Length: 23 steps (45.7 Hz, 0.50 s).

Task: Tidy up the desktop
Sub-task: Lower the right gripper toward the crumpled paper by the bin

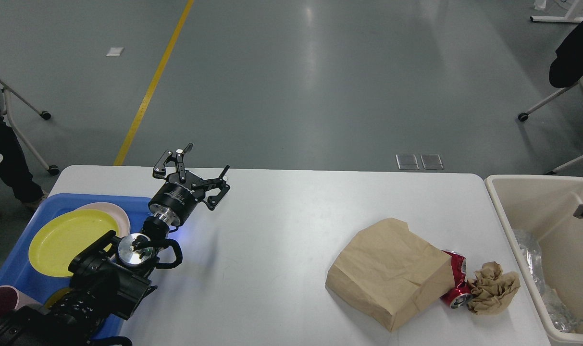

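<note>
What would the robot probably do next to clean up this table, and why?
Probably move the right end effector, open and holding nothing, leftward to the brown paper bag. The bag, a crushed red can and a crumpled paper wad lie loose beside the beige bin.

middle of desktop (272, 250): wide open from where I'm driving, bare white all the way between my left arm and the trash pile, easy lane.
left side: my left gripper (198, 170) hangs with fingers spread over the far left part, arm body covering the blue tray's (12, 269) near right corner.
tray: yellow plate (65, 240) stacked on a pink one, no room there.
right side: brown paper bag (392, 271), crushed red can (457, 283) and crumpled paper wad (493, 288) bunched touching each other.
far right edge: beige bin (536, 226) wall just beside the table, tight gap to the wad.
</note>
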### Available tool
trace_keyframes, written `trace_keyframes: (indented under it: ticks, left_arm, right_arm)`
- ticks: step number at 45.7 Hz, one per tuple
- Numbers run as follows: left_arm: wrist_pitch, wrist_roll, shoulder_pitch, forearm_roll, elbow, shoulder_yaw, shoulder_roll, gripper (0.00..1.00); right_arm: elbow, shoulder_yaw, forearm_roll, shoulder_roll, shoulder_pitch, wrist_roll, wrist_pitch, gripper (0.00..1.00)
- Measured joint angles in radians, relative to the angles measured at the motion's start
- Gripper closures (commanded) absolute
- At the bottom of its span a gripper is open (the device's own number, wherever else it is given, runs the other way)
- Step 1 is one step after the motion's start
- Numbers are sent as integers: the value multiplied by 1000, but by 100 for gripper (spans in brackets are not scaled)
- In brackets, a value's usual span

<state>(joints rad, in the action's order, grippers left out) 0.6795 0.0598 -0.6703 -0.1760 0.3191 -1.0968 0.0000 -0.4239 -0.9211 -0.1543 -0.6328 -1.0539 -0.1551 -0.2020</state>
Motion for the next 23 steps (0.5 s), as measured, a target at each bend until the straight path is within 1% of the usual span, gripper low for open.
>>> trace_keyframes:
  ticks: [5,11,19,23]
  left_arm:
    - [0,0,0,0,0,0,0,3]
    - [0,0,0,0,0,0,0,3]
    - [0,0,0,0,0,0,0,3]
    - [0,0,0,1,0,0,0,3]
  right_arm:
    - [-90,-57,-1,-38,-91,-2,-39,0]
    - [-159,-116,-2,-63,-173,-5,-102,0]
    - [-246,-158,-6,-105,-271,-11,-221,0]
    - [-280,-188,-10,-132,-326,-11,-299,0]
